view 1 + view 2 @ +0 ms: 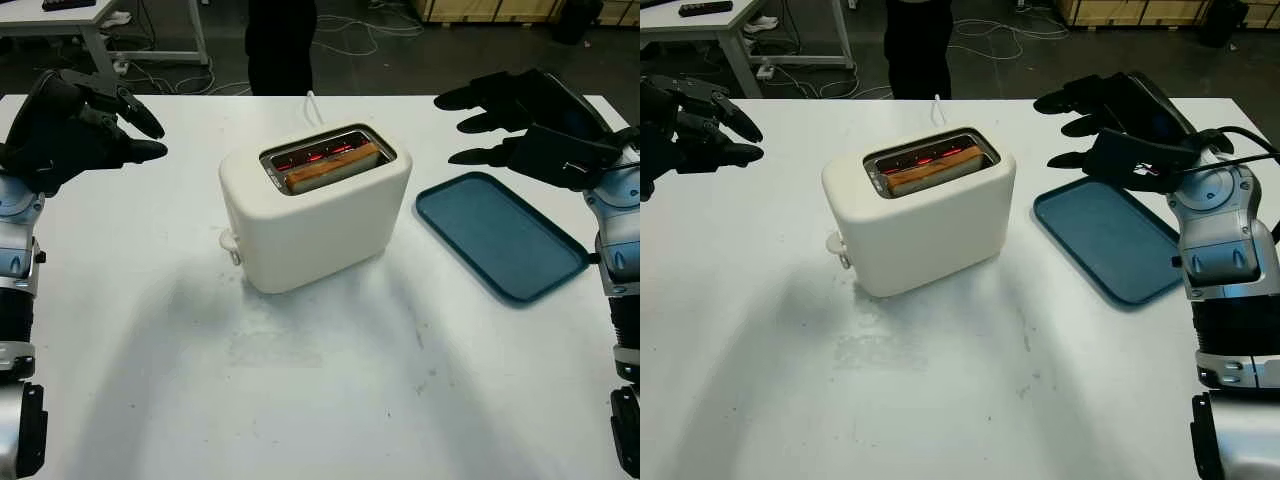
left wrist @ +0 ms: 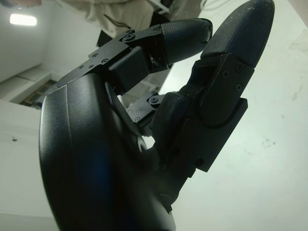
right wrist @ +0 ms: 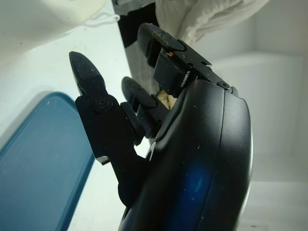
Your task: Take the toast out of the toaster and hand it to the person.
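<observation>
A cream toaster (image 1: 310,215) stands at the middle of the white table, its slots glowing red. A slice of toast (image 1: 333,166) sits in the near slot, its brown top edge just above the rim. My left hand (image 1: 85,125) hovers nearly closed above the table's far left, well apart from the toaster. My right hand (image 1: 510,120) hangs open at the far right, above the back end of the blue tray (image 1: 495,235) and to the right of the toaster. A person (image 1: 281,45) in dark trousers stands behind the table's far edge.
The blue tray lies flat to the right of the toaster. A white cord (image 1: 312,105) runs from the toaster toward the far edge. Another table (image 1: 95,25) and floor cables lie behind. The white tabletop (image 1: 300,390) spreads in front of the toaster.
</observation>
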You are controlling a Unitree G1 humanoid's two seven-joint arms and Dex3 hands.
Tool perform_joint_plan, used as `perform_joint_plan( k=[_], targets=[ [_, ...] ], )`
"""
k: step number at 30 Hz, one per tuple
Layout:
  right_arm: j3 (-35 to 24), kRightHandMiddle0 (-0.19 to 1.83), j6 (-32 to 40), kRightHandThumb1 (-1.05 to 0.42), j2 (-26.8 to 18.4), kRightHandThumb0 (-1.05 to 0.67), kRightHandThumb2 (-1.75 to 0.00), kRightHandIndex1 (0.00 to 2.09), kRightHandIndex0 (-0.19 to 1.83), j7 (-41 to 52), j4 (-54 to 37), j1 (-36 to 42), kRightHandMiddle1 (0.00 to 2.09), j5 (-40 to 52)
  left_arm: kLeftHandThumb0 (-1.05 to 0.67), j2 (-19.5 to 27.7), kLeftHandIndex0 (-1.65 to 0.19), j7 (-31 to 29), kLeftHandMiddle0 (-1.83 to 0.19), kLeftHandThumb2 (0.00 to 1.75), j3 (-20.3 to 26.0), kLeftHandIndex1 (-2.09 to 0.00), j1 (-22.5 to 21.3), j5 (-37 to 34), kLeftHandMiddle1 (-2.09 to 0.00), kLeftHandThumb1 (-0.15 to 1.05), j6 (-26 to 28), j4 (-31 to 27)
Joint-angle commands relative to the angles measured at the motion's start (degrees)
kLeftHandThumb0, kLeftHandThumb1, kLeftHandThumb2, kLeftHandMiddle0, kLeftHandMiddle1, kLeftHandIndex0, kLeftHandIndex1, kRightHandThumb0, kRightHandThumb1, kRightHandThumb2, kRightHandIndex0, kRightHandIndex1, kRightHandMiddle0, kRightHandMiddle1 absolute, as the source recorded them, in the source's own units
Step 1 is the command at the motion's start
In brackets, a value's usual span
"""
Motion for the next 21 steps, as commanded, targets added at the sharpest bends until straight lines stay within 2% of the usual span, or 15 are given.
perform_joint_plan(
  k=[1,21],
  targets=[
    [0.25,0.79,0.22,-0.73,-0.23,-0.3,0.0,0.0,0.92,-0.18,-0.23,0.51,0.0,-0.25,-1.05,0.19,-1.11,0.4,-1.24,0.0,0.24,-0.83,0.45,0.29,-0.78,0.73,-0.18,0.15],
    [0.25,0.78,0.49,-0.74,-0.19,-0.3,0.0,0.0,0.91,-0.15,-0.33,0.44,0.0,-0.28,-1.05,0.09,-1.1,0.23,-1.24,0.0,0.27,-0.83,0.32,0.07,-0.78,0.73,0.68,-0.2]
  ],
)
